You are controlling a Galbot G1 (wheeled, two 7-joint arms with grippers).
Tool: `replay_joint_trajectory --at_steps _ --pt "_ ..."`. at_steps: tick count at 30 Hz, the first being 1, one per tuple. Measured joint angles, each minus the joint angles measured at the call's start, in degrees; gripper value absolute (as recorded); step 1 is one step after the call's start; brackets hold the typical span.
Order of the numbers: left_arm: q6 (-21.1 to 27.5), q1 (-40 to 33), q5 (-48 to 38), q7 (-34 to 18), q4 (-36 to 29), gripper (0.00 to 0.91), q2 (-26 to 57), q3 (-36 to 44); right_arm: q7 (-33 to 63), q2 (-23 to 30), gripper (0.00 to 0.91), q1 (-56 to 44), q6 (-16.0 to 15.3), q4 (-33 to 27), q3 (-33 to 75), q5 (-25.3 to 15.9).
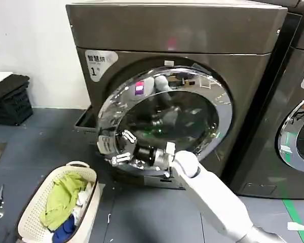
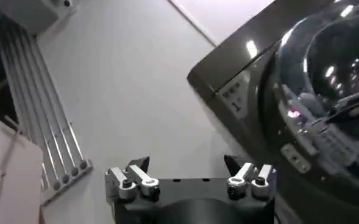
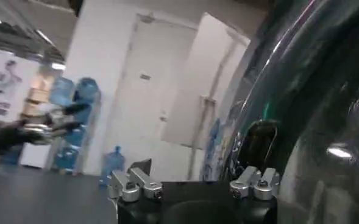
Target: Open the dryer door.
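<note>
Right arm reaches in from the lower right, and the right tool [image 1: 122,147] is up against the lower left part of the dryer door [image 1: 192,114], fingers spread apart and grasping nothing. The door's wide chrome rim sits proud of the grey machine front, and its left edge looks swung slightly out from the cabinet, though how far it stands off is hard to judge. The dark glass centre mirrors the arm and some coloured lights.

From the right wrist, the right tool [image 3: 194,178] shows both fingertips wide apart, with the curved dark glass of the dryer door [image 3: 313,109] just beside one of them.

Over on the left wrist camera, the left tool [image 2: 188,173] hangs released too, well apart from the dryer door [image 2: 325,85], pointing up past the machine's corner toward a pale wall.

On the floor to the left of the dryer sits a cream laundry basket [image 1: 33,210] with green, white and blue clothes in it. A neighbouring machine [image 1: 299,101] with its own chrome-rimmed door stands to the right. Black crates [image 1: 10,98] are stacked by the wall at far left.
</note>
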Motion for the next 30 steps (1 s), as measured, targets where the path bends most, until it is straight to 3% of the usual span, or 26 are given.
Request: replay_joint_trajectory --at_steps 13,30 --pt "3.7 -4.5 3.3 0.0 2.6 0.907 5.5 3.9 -7.4 -5.4 0.907 -3.1 -2.7 6.8 2.0 4.3" --pt "6.6 -11.0 7.0 0.3 4.8 0.907 13.2 14.7 -16.0 -14.4 0.907 -8.7 -3.3 14.3 6.7 10.1"
